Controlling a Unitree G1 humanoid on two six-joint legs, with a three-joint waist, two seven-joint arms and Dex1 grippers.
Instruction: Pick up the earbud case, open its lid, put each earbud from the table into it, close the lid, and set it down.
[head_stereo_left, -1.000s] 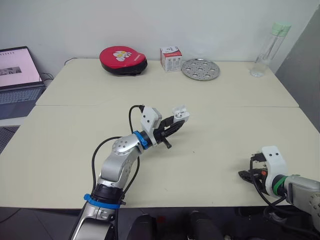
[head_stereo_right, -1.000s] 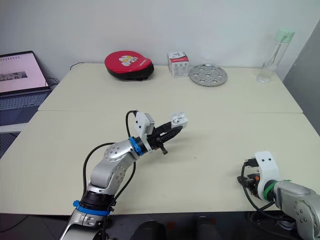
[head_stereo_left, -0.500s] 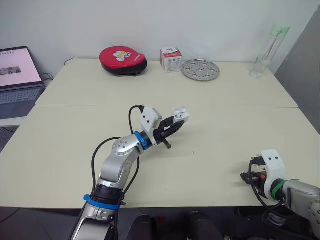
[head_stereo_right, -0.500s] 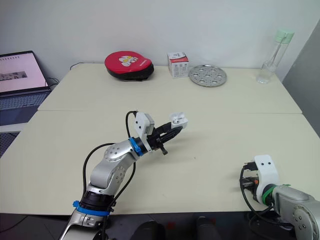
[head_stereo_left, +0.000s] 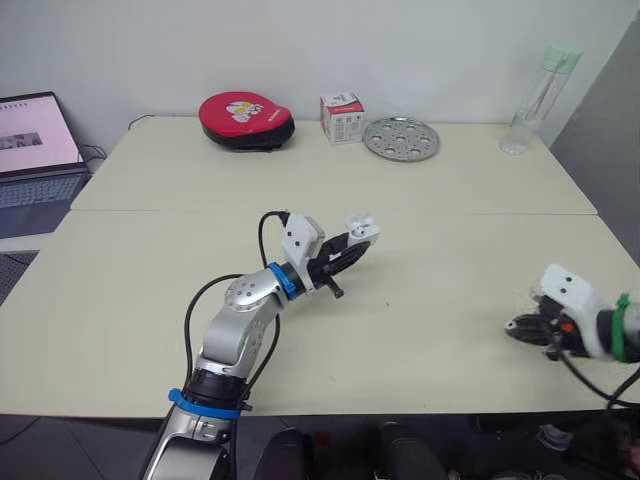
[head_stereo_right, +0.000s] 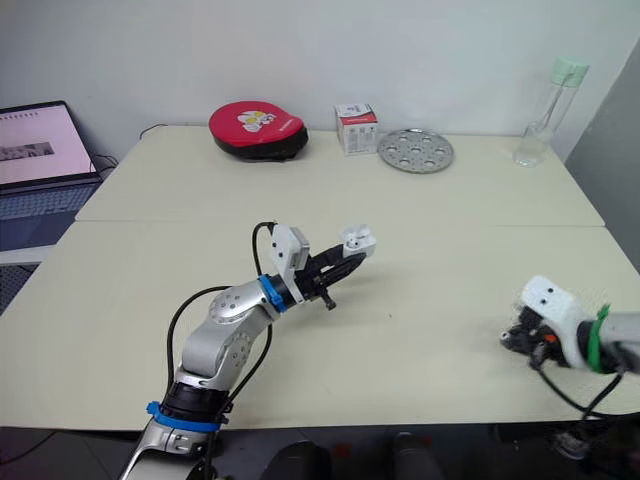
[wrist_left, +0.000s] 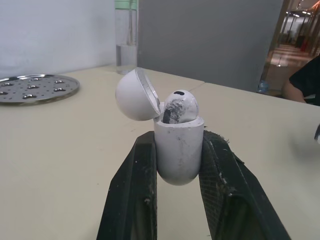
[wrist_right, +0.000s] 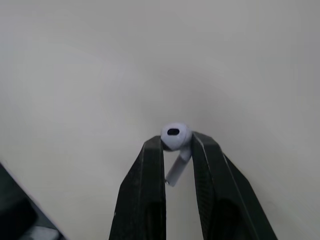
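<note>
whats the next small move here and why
Probably open the right gripper and close it again to regrip the earbud. It is shut on the held earbud, well to the right of the case. The left gripper grips the case with its lid open and the seated earbud already inside, so the second one still has to go in.

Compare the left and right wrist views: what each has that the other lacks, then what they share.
Left wrist: the left gripper clamps the earbud case, lid open, one seated earbud inside; a perforated metal plate and a bottle stand behind. Right wrist: the right gripper pinches the other earbud. Shared: the cream table, and black fingers shut on something white.
</note>
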